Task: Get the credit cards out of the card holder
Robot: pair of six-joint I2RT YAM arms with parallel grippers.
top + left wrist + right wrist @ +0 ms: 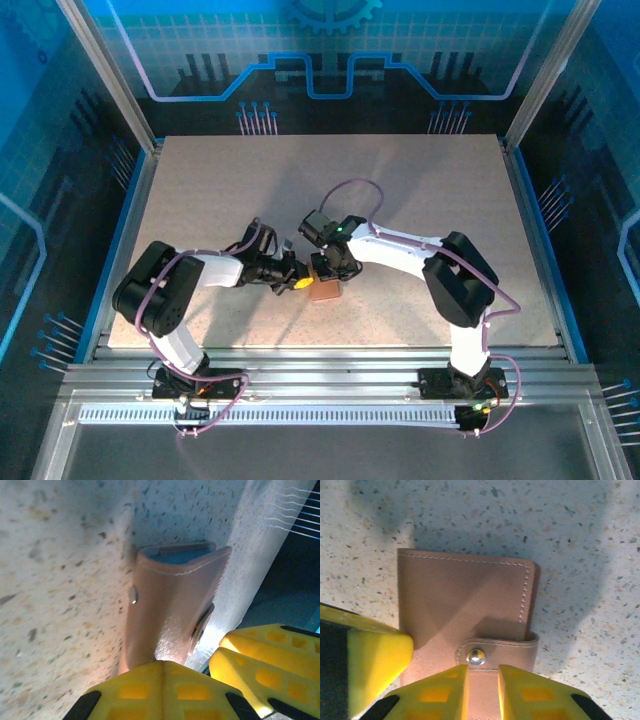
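Observation:
The card holder [325, 291] is a tan-brown wallet lying folded on the speckled table, its clasp tab [500, 650] snapped down by a silver stud. The credit cards are hidden inside it. In the left wrist view the card holder [170, 605] shows a grey-blue gap at its far end. My left gripper [162, 664] is shut, its tips pressed against the wallet's near edge. My right gripper [482, 672] hangs just over the card holder [460, 595], beside the stud, its fingers a narrow gap apart with leather showing between them. The left gripper's yellow fingertip [377, 655] touches the wallet's side.
Both arms meet over the wallet at the table's middle front, left gripper [300, 282] and right gripper [330, 270] nearly touching. The right gripper's yellow fingers [260, 665] crowd the left wrist view. The table's near edge and a metal rail [320, 352] lie close in front.

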